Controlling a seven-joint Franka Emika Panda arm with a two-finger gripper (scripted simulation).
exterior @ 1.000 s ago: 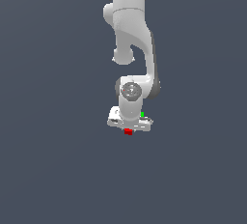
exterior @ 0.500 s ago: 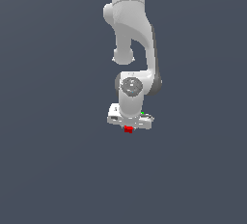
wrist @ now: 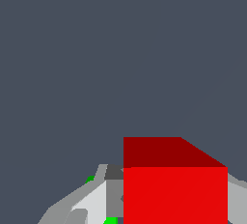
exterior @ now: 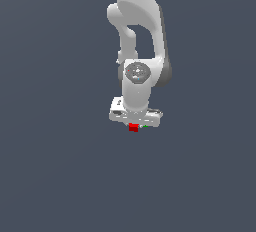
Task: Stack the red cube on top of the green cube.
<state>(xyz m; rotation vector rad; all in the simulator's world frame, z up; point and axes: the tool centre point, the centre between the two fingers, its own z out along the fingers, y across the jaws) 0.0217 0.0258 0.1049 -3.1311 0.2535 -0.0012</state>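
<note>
flat grey-blue ground fills the exterior view; the white gripper sits higher than a second ago, clenched on the red cube, and the green cube, then clear beside the hand, is now a sliver under it. wrist view: red cube large between the fingers, green cube peeking just beside.

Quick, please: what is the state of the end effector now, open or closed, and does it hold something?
End effector: closed on the red cube.
</note>
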